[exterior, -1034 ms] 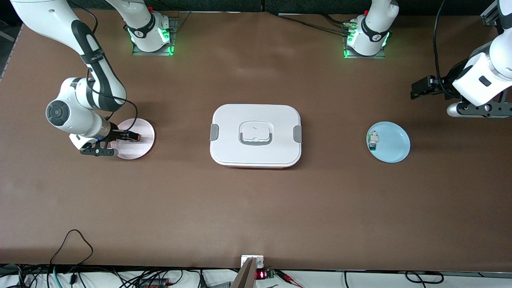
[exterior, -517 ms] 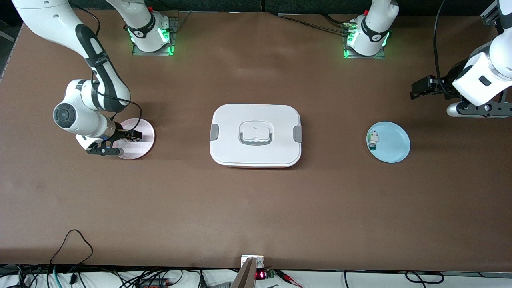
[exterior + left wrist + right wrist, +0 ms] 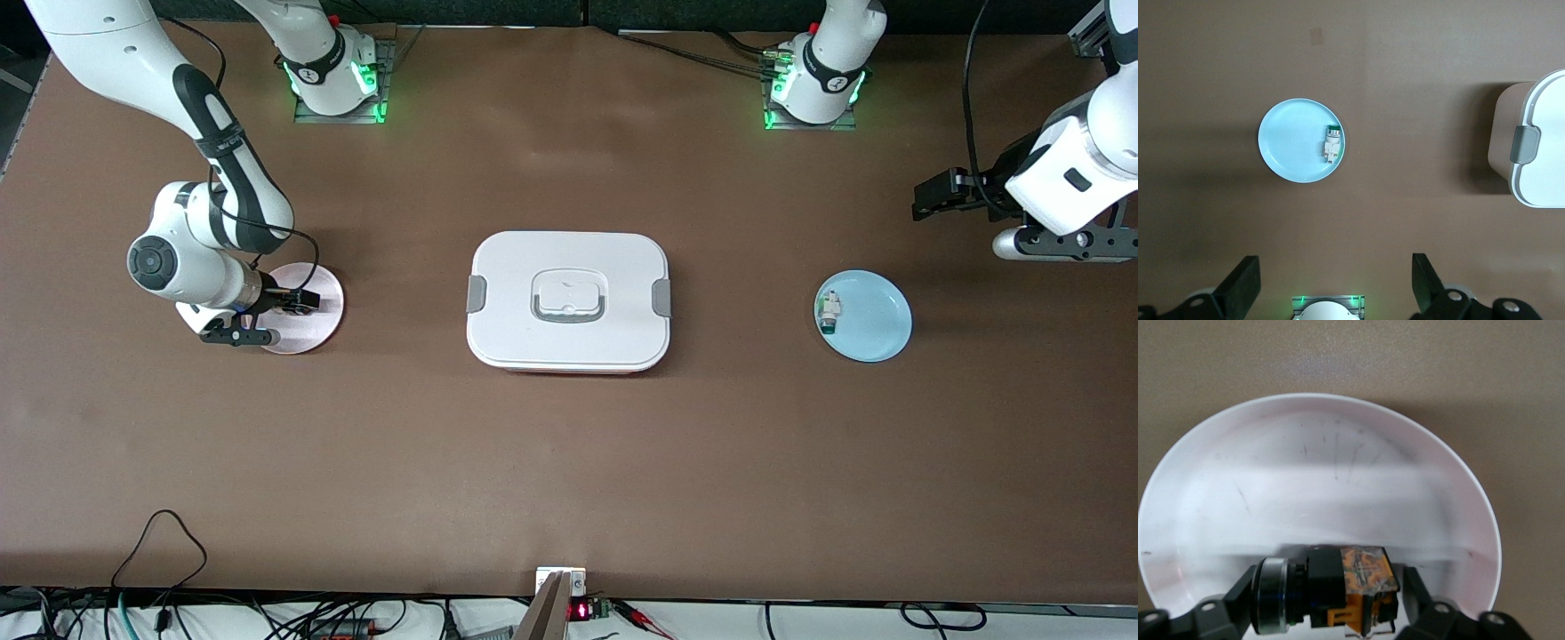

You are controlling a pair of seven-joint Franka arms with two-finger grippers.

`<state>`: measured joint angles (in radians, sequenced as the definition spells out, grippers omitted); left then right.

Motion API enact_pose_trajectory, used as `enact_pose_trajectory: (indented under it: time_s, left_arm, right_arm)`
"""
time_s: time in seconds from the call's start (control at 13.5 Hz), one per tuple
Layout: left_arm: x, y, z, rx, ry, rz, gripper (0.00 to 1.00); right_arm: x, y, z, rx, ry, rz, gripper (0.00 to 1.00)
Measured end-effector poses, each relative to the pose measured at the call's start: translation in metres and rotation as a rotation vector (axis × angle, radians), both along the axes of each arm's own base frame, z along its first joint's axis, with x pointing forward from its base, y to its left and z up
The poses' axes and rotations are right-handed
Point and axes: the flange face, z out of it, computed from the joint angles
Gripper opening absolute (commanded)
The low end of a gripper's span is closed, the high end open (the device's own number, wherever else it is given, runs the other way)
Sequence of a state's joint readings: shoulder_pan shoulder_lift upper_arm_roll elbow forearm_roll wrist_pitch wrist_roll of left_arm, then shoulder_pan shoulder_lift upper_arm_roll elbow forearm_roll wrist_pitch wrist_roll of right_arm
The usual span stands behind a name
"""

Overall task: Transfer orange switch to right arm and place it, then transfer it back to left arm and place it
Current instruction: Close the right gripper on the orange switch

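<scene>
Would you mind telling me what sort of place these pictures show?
Probably a robotics lab test bench: four white arms bolted to a brown table, loose cables along its edge, and staged props such as a white box between two plates.

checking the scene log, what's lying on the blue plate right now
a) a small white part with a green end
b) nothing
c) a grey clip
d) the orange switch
a: the small white part with a green end lies on the blue plate, near its rim toward the box; the orange switch sits between the right gripper fingers over the pink plate.
</scene>
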<state>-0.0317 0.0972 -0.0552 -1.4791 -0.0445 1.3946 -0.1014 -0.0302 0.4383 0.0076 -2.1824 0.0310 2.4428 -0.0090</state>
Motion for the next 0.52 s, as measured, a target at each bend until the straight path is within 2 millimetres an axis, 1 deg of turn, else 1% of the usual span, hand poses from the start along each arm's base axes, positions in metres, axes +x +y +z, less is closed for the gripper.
enact_pose_trajectory:
  time_s: [0.15, 0.22, 0.44, 0.52]
  left_arm:
    - [-0.0001, -0.0005, 0.0, 0.0, 0.0, -0.001, 1.0]
    - [-0.0001, -0.0007, 0.0, 0.0, 0.0, -0.001, 1.0]
    - [-0.0001, -0.0008, 0.0, 0.0, 0.0, -0.001, 1.0]
    - [-0.0001, -0.0008, 0.0, 0.0, 0.0, -0.001, 1.0]
  right_arm:
    - [0.0, 0.0004, 0.0, 0.004, -0.001, 0.024, 0.41]
    - [0.0002, 0.0005, 0.0001, 0.011, -0.003, 0.058, 0.37]
    - [0.0031, 0.0016, 0.0028, 0.027, -0.016, 0.13, 0.34]
    - [0.0068, 0.0052, 0.0074, 0.034, -0.027, 0.141, 0.34]
